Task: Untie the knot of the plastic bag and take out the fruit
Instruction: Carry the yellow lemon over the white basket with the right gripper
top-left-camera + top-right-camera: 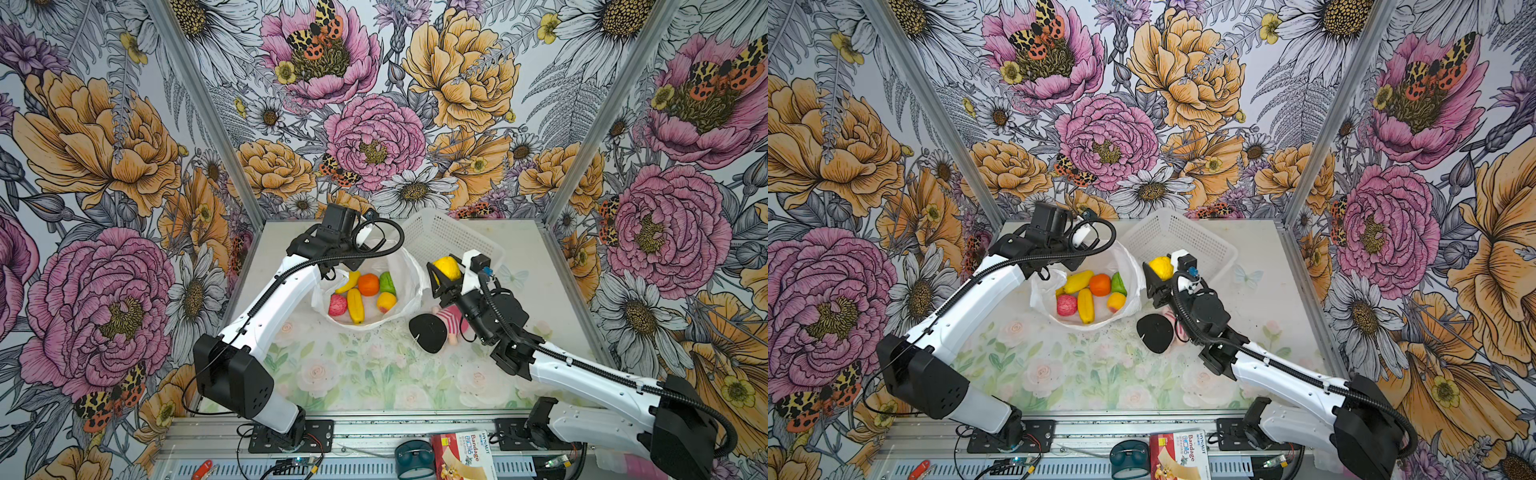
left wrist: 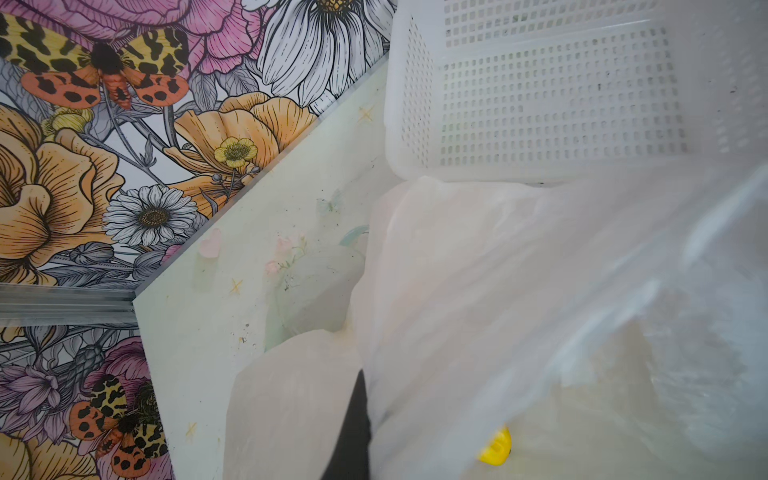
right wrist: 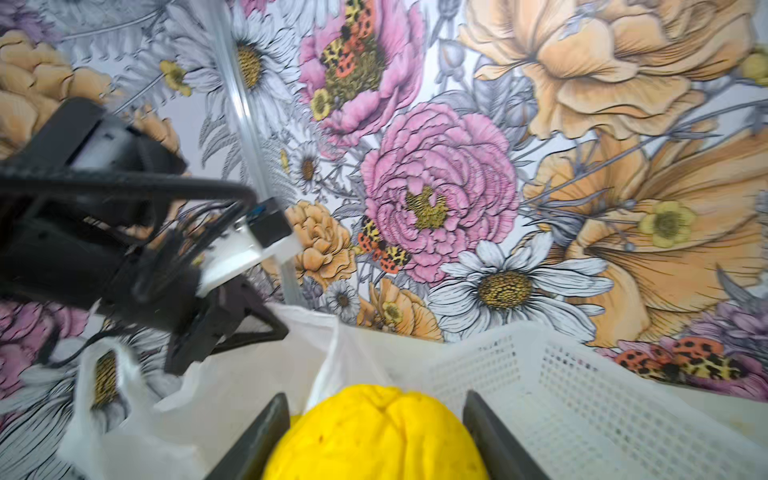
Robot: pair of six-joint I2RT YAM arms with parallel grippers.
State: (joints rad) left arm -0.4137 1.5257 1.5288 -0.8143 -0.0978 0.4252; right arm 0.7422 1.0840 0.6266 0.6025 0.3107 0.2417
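The plastic bag [image 1: 409, 286] lies in the middle of the table with its mouth wide open, and the knot is not in view. Inside lie several fruit: an orange one [image 1: 368, 284], a green one [image 1: 387, 282], a pink-red one [image 1: 337, 305] and yellow oblong ones [image 1: 355, 306]. My left gripper [image 2: 363, 415] is shut on the bag's far rim and holds the film up [image 3: 291, 328]. To the right of the bag my right gripper [image 3: 376, 411] is raised, shut on a round yellow fruit [image 1: 448, 268] between its dark fingers [image 3: 266, 436].
A white perforated basket [image 1: 449, 237] stands tilted at the back right, just beyond the held fruit. A doll [image 1: 430, 332] with black hair and pink stripes lies under my right wrist. A bandage box [image 1: 463, 455] and a teal object [image 1: 413, 457] sit on the front rail.
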